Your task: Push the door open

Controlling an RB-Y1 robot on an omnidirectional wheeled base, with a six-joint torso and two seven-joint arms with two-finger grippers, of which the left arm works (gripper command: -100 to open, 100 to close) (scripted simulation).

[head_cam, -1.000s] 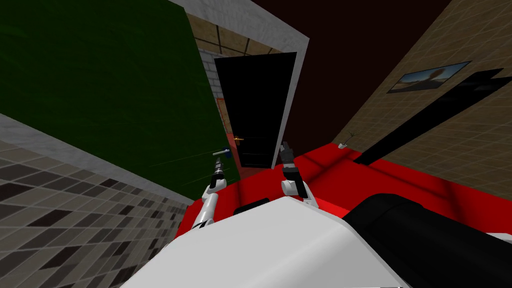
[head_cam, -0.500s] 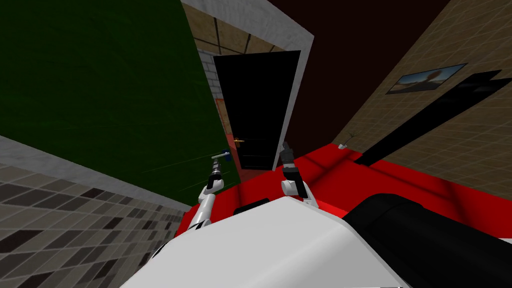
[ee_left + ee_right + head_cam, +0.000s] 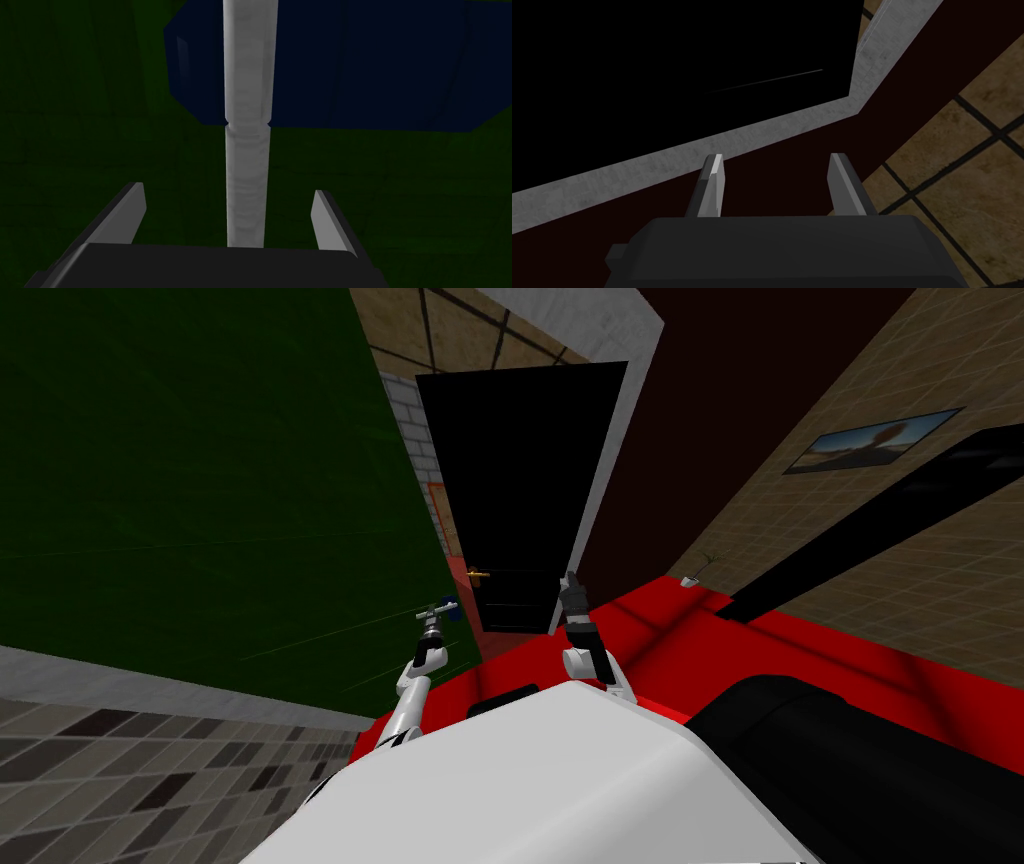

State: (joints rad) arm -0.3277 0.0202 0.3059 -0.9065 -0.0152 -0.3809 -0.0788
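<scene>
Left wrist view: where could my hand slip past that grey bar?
Bare gaps lie on both sides of the lever, between it and each finger of the open left end effector, over plain green door. It is crowded further along, where the lever crosses the blue plate.

Head view is rendering w/ flat, even sim light, src not showing. White robot body is reading brightest, red floor is carrying soft darker bands, green door is coming out very dim. Wide lens is splaying walls to the corners and tilting the whole pic. Left wrist view is looking dark, w/ the pale handle bar standing out, faintly banded. Right wrist view is showing a pure black panel w/ one thin glint line, and an evenly lit grey frame.
</scene>
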